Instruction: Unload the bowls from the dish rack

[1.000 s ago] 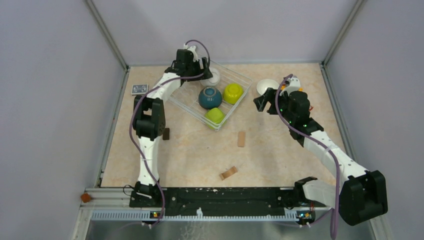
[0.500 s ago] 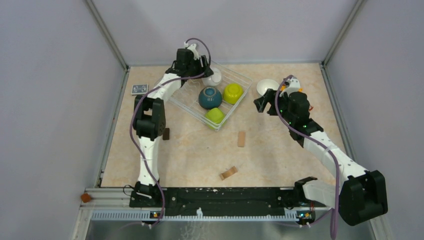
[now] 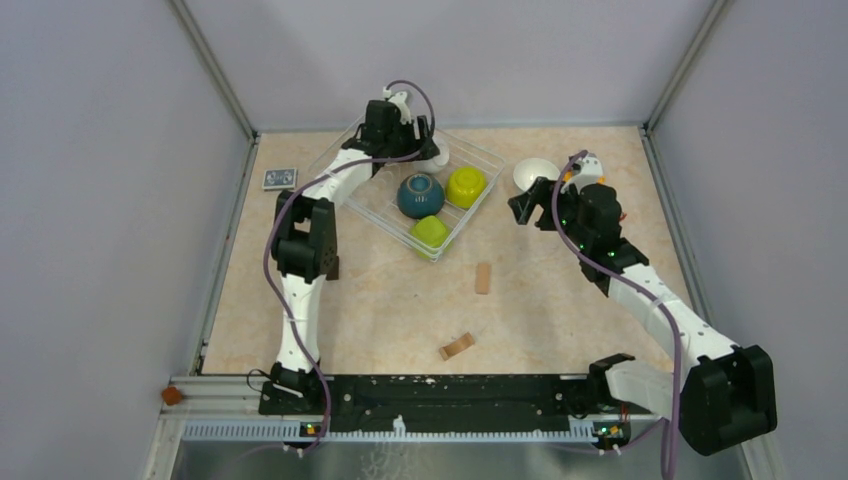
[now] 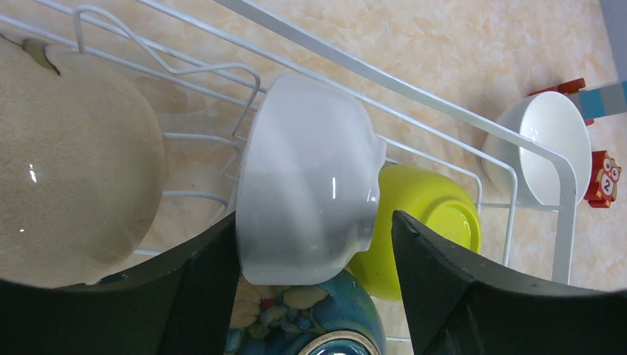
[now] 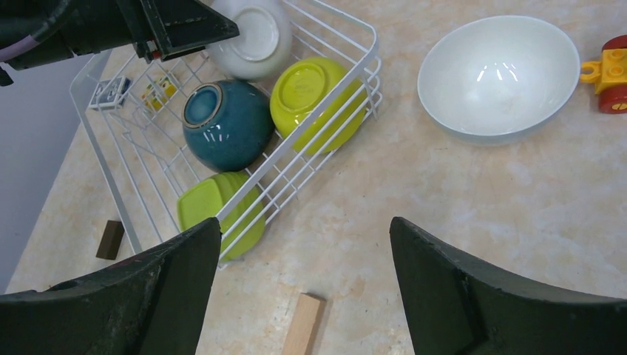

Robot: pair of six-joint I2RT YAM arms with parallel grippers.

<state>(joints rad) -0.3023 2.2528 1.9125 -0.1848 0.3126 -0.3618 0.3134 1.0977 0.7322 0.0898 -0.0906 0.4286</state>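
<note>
spotted the white bowl (image 4: 307, 177) tipped over in the dish rack (image 4: 444, 111), just beside a lime bowl (image 4: 429, 222), with the left hand (image 4: 314, 251) gaping wide either side. probably light, stiff, slick-glazed and chippable, so better to pinch across the rim than the round belly.

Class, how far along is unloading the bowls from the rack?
Done: one white bowl sits on the table beside the rack. In hand: the open left hand straddles another white bowl. Left: that, the beige bowl, teal bowl and two green bowls.
</note>
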